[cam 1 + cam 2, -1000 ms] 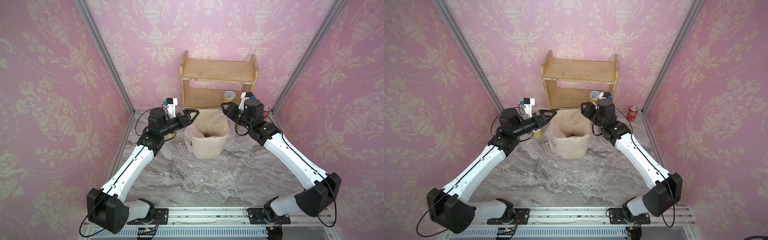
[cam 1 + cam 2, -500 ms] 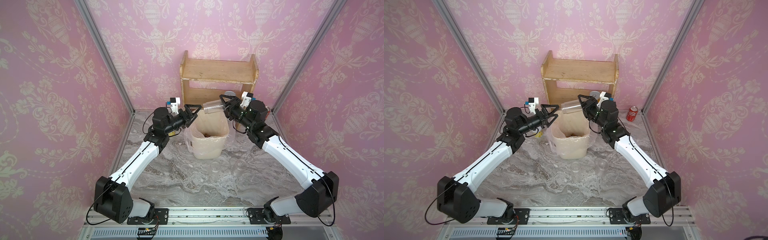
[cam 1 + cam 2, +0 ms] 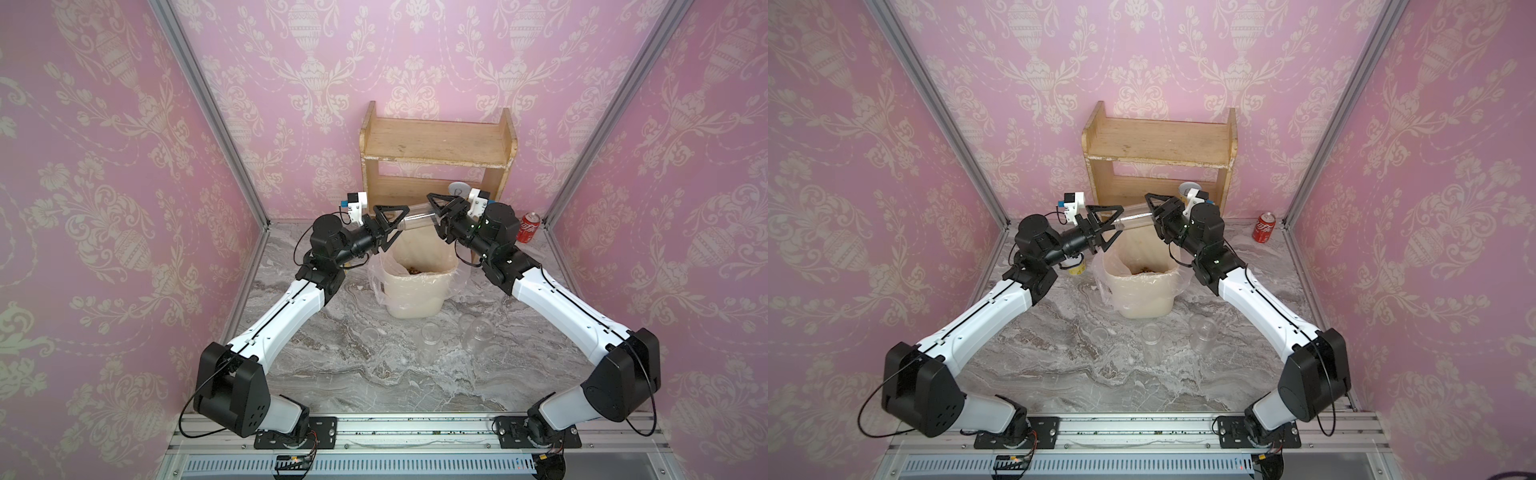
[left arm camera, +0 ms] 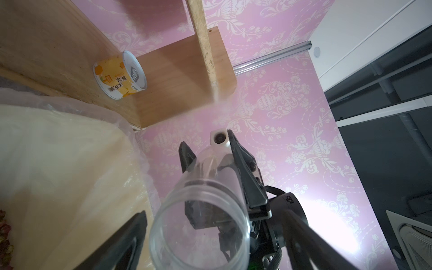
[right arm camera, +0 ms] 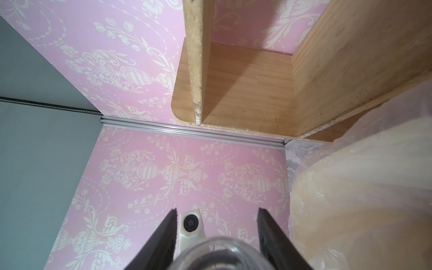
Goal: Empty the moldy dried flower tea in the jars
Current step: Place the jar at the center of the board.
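An empty clear jar (image 3: pixel 417 222) lies level above the bin (image 3: pixel 415 291), lid off. My right gripper (image 3: pixel 440 212) is shut on its base end; the right wrist view shows the jar's base (image 5: pixel 222 254) between my fingers (image 5: pixel 161 238). My left gripper (image 3: pixel 388 226) stands open around the mouth end. In the left wrist view the jar mouth (image 4: pixel 198 222) sits between the spread fingers (image 4: pixel 121 243) with gaps on both sides. Reddish dried flower tea (image 4: pixel 4 233) lies in the bin. Two more empty jars (image 3: pixel 430 332) (image 3: pixel 478 330) stand in front of the bin.
The bin has a loose plastic liner (image 3: pixel 1106 270). A wooden shelf (image 3: pixel 436 141) stands behind it with a yellow tin (image 4: pixel 120 74) on its lower board. Another yellow tin (image 3: pixel 1077 269) sits under my left wrist. A red cola can (image 3: pixel 528 226) is at the back right. A clear round piece (image 3: pixel 370 334) lies nearby.
The right gripper raised the jar from over the bin to level. The left gripper came in around the jar's mouth and its jaws narrowed a little.
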You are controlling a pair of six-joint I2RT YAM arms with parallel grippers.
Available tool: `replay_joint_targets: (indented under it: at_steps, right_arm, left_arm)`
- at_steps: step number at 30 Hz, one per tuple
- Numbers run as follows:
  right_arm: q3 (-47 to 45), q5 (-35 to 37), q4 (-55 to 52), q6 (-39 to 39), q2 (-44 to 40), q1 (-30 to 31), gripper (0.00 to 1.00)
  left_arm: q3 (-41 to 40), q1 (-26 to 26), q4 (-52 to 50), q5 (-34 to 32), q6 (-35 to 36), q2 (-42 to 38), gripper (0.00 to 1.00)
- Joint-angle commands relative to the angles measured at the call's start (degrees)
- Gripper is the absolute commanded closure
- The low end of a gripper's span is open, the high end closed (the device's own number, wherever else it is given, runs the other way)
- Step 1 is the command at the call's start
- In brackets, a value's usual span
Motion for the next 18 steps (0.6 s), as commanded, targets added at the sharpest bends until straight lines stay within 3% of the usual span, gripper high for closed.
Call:
replay_joint_targets:
  at_steps: [1,11,18]
  right_arm:
    - [-0.23,-1.02,2.80,1.43,0.53,0.61,0.58]
    - [-0.33,-1.03,3.34,1.98,1.02,1.08,0.58]
    - [-0.44,-1.29,3.49,2.13,1.09,1.03,0.57]
  left_arm:
    - [1.69,-0.52,3.39,1.88,-1.82,1.46,0.13]
    - [1.65,-1.05,3.46,1.53,-2.00,2.47,0.33]
    - [1.29,-1.05,3.46,1.21,-1.53,2.42,0.40]
